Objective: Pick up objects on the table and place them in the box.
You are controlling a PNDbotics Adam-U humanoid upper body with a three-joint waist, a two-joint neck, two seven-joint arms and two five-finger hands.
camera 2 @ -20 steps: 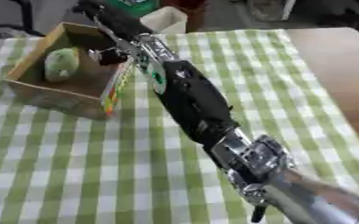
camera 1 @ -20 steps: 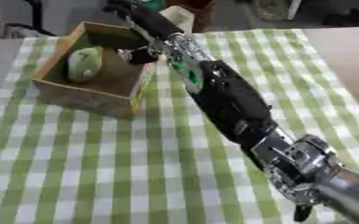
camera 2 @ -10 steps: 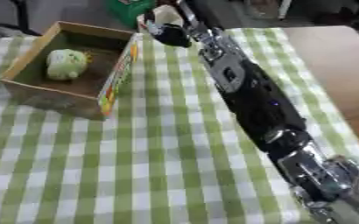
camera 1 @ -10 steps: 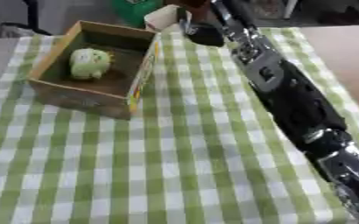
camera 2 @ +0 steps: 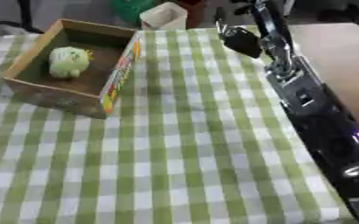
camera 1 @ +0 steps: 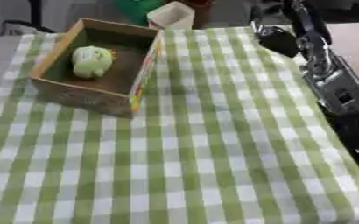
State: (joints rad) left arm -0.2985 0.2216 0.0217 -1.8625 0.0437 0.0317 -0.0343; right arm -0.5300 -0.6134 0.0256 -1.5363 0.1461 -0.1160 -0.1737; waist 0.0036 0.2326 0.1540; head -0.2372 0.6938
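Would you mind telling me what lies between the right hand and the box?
Only bare checked cloth separates the right hand from the box, seen in both eye views.

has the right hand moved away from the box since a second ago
Yes. The right hand was over the box's right wall; now it is off to the box's right, above the checked cloth.

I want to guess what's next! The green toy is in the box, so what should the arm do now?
Probably draw the right hand back toward the robot: the green toy lies inside the box, the hand hangs apart from it near the far edge, and nothing else shows to pick up.
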